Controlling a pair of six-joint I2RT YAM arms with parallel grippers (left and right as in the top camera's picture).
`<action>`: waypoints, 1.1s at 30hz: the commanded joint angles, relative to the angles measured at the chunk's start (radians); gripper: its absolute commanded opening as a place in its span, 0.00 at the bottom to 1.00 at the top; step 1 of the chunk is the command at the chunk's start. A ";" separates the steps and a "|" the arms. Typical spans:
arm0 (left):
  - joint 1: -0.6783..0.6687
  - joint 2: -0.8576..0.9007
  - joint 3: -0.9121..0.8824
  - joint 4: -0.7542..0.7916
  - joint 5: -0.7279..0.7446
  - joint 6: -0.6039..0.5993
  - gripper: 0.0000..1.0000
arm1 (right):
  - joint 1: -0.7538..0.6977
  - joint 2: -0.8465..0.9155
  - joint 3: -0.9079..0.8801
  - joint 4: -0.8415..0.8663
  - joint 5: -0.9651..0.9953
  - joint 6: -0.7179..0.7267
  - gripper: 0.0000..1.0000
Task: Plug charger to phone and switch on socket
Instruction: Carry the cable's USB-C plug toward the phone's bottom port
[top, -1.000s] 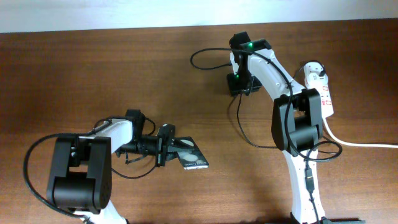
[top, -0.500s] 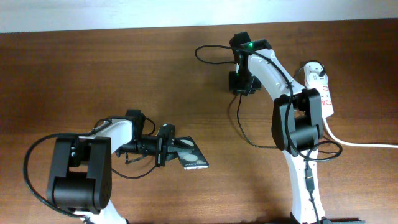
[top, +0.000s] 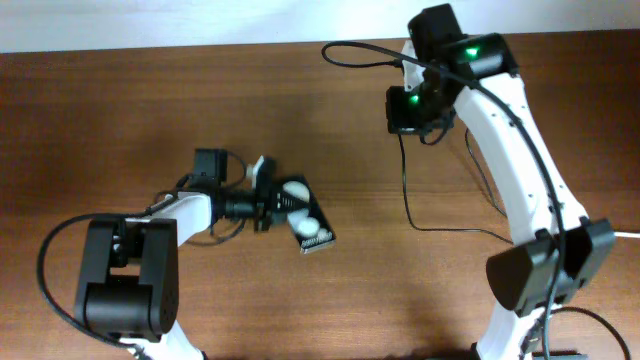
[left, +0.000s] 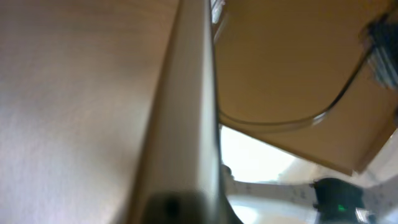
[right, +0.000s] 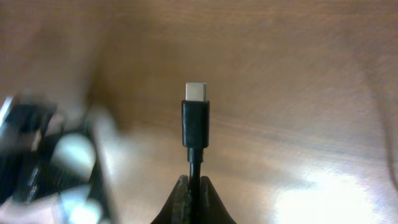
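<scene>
The right gripper (right: 193, 186) pinches the charger (right: 196, 121) just behind its plug tip. The left gripper (top: 282, 199) clamps the phone (top: 306, 216).

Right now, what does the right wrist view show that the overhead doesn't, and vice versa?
Right wrist only: the charger close up, its silvery plug tip bare and sticking out of the shut right gripper. Overhead only: a clear look at the left gripper clamped on the phone, and the black cable trailing across the table. Both: the charger held in the right gripper above the wooden table.
</scene>
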 joint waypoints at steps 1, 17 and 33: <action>0.006 -0.009 0.024 0.476 0.035 -0.423 0.00 | 0.005 -0.035 0.005 -0.072 -0.107 -0.054 0.04; 0.006 0.150 0.325 0.691 0.184 -0.671 0.00 | 0.339 -0.468 -0.537 0.205 0.071 0.098 0.04; 0.016 0.150 0.325 0.688 0.237 -0.508 0.00 | 0.583 -0.466 -0.749 0.491 0.274 0.319 0.04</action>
